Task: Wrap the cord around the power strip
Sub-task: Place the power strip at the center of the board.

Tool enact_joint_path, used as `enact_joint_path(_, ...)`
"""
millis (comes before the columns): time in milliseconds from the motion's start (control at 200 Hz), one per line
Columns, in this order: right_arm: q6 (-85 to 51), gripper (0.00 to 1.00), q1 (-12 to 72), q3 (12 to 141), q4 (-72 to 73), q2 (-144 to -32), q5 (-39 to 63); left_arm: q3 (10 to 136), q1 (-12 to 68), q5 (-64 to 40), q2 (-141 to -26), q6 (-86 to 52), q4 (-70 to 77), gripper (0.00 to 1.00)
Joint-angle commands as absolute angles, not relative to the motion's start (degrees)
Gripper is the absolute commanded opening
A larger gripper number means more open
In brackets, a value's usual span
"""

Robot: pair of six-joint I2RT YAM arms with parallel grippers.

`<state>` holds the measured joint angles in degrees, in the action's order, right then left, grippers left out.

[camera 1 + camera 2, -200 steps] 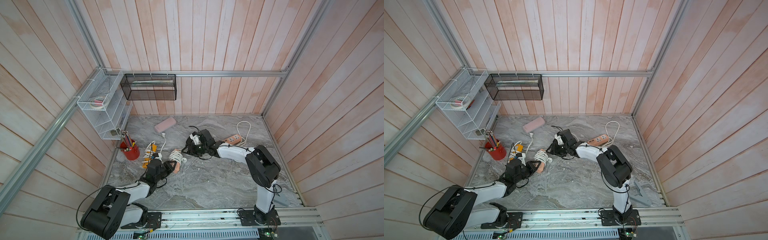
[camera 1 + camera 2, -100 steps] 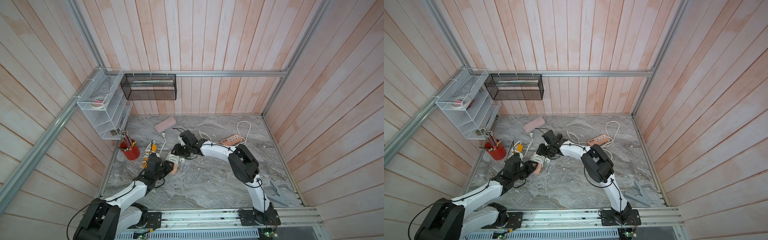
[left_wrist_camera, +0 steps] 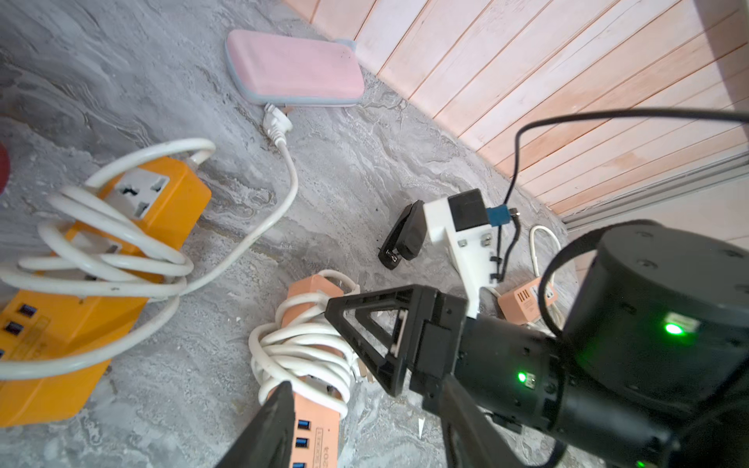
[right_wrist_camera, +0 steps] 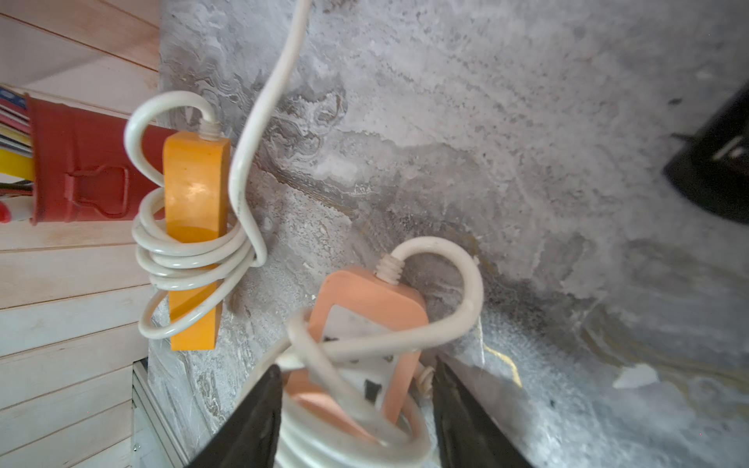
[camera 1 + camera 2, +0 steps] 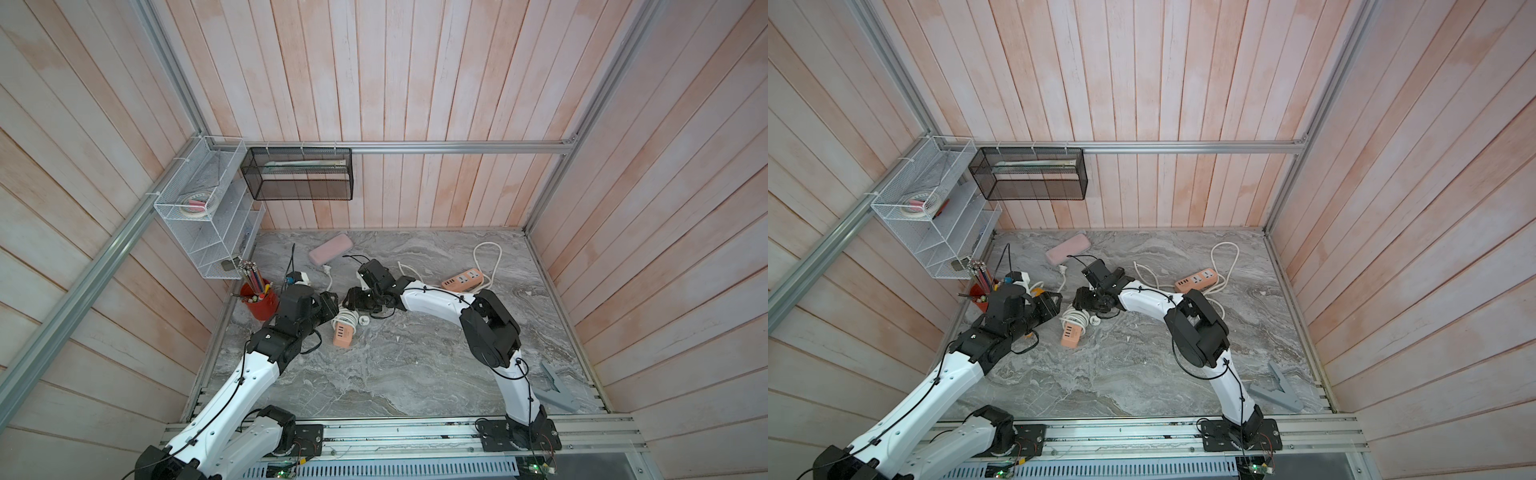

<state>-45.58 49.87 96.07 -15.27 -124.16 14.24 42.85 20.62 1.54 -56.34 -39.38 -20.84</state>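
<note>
Strip: the salmon-pink plastic power strip [image 5: 341,334] lies flat, sockets up, on the grey marbled surface [image 5: 395,365], left of centre.
Axis: its long axis runs roughly front to back, with the USB end toward the front rail and the cord-exit end toward the back wall.
Cord: the white cord [image 5: 348,318] sits in several loose turns round the strip's far half.
Right arm: the right claw [image 4: 356,425] stands wide, its fingers astride the coiled half. One finger is against the coils and the other is just clear, so nothing is clamped.
Left arm: the left claw [image 3: 364,421] is parted and empty, raised well above the table.
Around: an orange plastic power strip [image 4: 194,243], wrapped in its own cord, lies near a red metal pen cup [image 5: 259,301].
</note>
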Motion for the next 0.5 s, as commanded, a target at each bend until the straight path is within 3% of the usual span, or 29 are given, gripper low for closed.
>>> enact_joint_path(0, -43.22, 0.63, 48.15, 96.88, -17.33, -119.16, 13.96, 45.11, 20.49, 1.44, -58.42, -33.4, -21.71, 0.58)
enact_joint_path(245, -38.58, 0.64, 40.05, 88.84, -21.99, -108.61, 7.19, 49.58, 20.74, -1.13, -62.51, -27.24, -17.63, 0.58)
enact_joint_path(495, -34.51, 0.67, 16.31, 74.13, -27.21, -96.77, -5.96, 53.87, 24.91, -4.77, -65.78, -19.57, -11.24, 0.56)
